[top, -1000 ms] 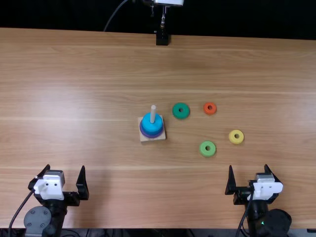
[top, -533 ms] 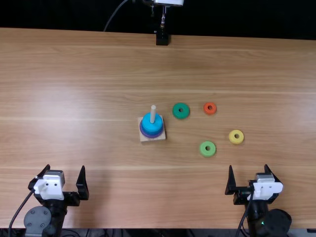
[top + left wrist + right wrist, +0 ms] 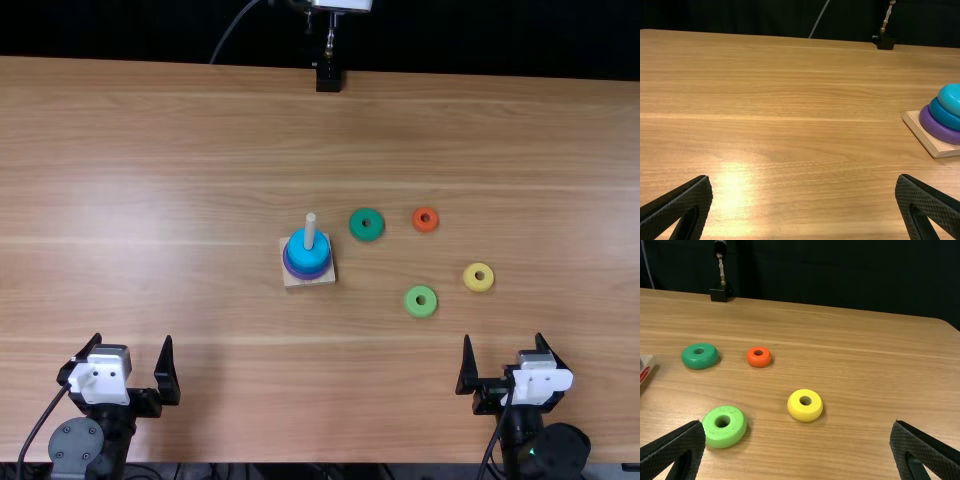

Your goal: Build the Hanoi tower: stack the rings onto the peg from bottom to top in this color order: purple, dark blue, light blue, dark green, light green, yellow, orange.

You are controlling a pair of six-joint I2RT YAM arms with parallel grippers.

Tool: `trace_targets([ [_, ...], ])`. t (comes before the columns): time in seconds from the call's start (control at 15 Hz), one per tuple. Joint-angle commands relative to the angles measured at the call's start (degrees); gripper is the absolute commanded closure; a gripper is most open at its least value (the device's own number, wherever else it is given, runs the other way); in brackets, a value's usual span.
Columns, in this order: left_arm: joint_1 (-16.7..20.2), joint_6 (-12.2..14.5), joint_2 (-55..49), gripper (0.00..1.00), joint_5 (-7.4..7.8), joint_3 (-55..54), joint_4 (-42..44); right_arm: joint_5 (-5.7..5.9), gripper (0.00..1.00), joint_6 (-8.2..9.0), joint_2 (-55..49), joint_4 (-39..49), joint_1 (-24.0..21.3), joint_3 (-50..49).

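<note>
My left gripper (image 3: pixel 135 362) stands open near the table's front edge, and so does my right gripper (image 3: pixel 503 362). In the wrist views, the left gripper (image 3: pixel 804 205) and right gripper (image 3: pixel 797 447) have nothing between their fingers. On the peg (image 3: pixel 310 232) are the purple ring (image 3: pixel 938 126), dark blue ring (image 3: pixel 945 115) and light blue ring (image 3: pixel 952 98), bottom to top. Flat on the table right of it lie the dark green ring (image 3: pixel 354 225), orange ring (image 3: pixel 434 219), light green ring (image 3: pixel 411 301) and yellow ring (image 3: pixel 470 278).
The peg's square wooden base (image 3: pixel 312 281) rests near the middle of the table (image 3: pixel 200 150). At the far edge, a black clamp (image 3: pixel 328 77) holds a metal stand.
</note>
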Motion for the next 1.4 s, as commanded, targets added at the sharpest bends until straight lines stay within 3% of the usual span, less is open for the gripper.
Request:
trace_targets([
  [0.0, 0.30, 0.85, -0.67, 0.00, 0.87, -6.02, -4.55, 0.14, 0.00, -0.39, -0.73, -2.95, -0.26, -3.87],
  [0.2, 0.30, 0.85, -0.67, 0.00, 0.87, -6.02, -4.55, 0.14, 0.00, -0.50, -0.73, 0.42, -0.78, -1.68],
  [0.33, 0.30, 0.85, -0.67, 0.00, 0.87, -6.02, -4.55, 0.14, 0.00, 0.03, -0.73, 8.23, -0.52, 7.20],
  [0.53, 0.30, 0.85, -0.67, 0.00, 0.87, -6.02, -4.55, 0.24, 0.00, 0.66, 13.15, 8.75, -0.08, 25.04],
  [0.6, 0.30, 0.85, -0.67, 0.00, 0.87, -6.02, -4.55, 0.35, 0.00, 3.19, 17.55, 8.54, 0.80, 31.19],
  [0.67, 0.30, 0.95, -0.67, 0.00, 0.87, -6.02, -4.55, 0.35, 0.00, 8.15, 21.86, 6.43, 2.03, 37.43],
  [0.8, 0.30, 0.85, -0.67, 0.00, 0.87, -6.02, -4.55, -0.07, 0.00, 20.28, 31.26, -4.01, 4.58, 47.72],
  [0.87, 0.30, 0.85, -0.67, 0.00, 0.87, -6.02, -4.55, -0.07, 0.00, 23.76, 36.88, -10.23, 7.92, 52.02],
  [0.93, 0.30, 0.85, -0.67, 0.00, 0.87, -6.02, -4.55, 0.03, 0.00, 24.18, 42.77, -14.66, 11.17, 55.89],
  [1.0, 0.30, 0.85, -0.67, 0.00, 0.87, -6.02, -4.55, 0.46, 0.00, 23.87, 48.22, -16.03, 14.68, 58.35],
  [1.07, 0.30, 0.85, -0.67, 0.00, 0.87, -6.02, -4.55, 0.56, 0.00, 21.86, 52.79, -15.82, 17.67, 60.02],
  [1.2, 0.30, 0.85, -0.67, 0.00, 0.87, -6.02, -4.55, 0.67, 0.00, 11.74, 61.76, -16.14, 20.92, 63.01],
  [1.27, 0.30, 0.85, -0.67, 0.00, 0.87, -6.02, -4.55, 0.46, 0.00, 8.36, 66.86, -16.56, 21.36, 65.38],
  [1.33, 0.30, 0.85, -0.67, 0.00, 0.87, -6.02, -4.55, 0.35, 0.00, 7.31, 72.04, -16.56, 21.28, 67.23],
])
